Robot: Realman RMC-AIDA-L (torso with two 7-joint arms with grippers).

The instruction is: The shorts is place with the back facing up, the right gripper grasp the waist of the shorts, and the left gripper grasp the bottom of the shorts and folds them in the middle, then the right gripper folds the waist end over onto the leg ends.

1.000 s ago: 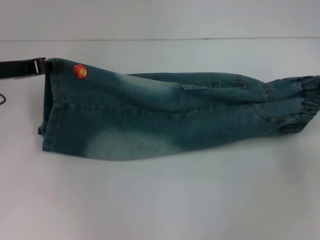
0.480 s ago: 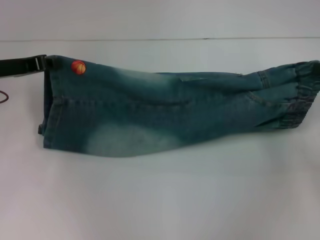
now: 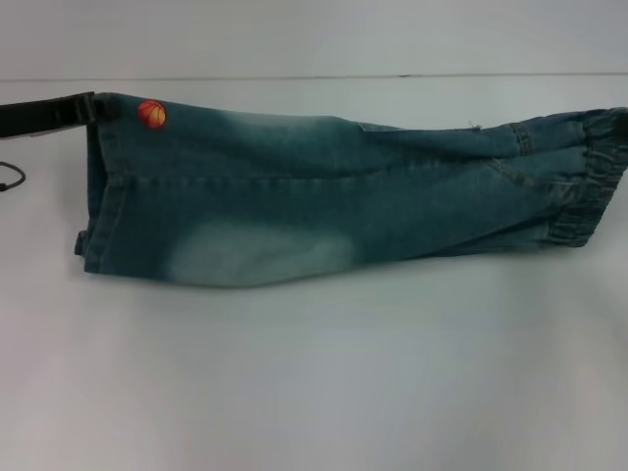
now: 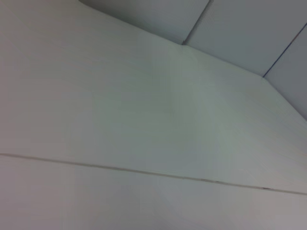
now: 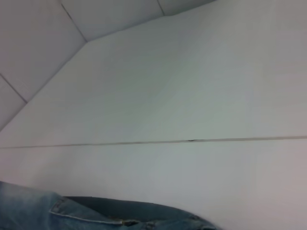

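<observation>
The shorts [image 3: 324, 206] are doubled lengthwise into a long band stretched across the white table [image 3: 314, 392]. On the left, the bottom of the shorts [image 3: 98, 196] shows its stitched hems and an orange basketball patch [image 3: 151, 114]. My left gripper [image 3: 93, 106] is shut on the far hem corner. The ruffled waist of the shorts [image 3: 589, 186] reaches the right edge, where a dark tip of my right gripper [image 3: 620, 116] holds its far corner. A strip of the denim [image 5: 72, 213] shows in the right wrist view. The left wrist view holds only table and wall.
A thin seam [image 3: 294, 77] runs across the table behind the shorts. A dark cable loop [image 3: 12, 177] hangs at the left edge. White table surface lies in front of the shorts.
Both held corners have moved away from me, pulling the band tauter. The waist end has moved away from me, and the near fold edge now sits farther back.
</observation>
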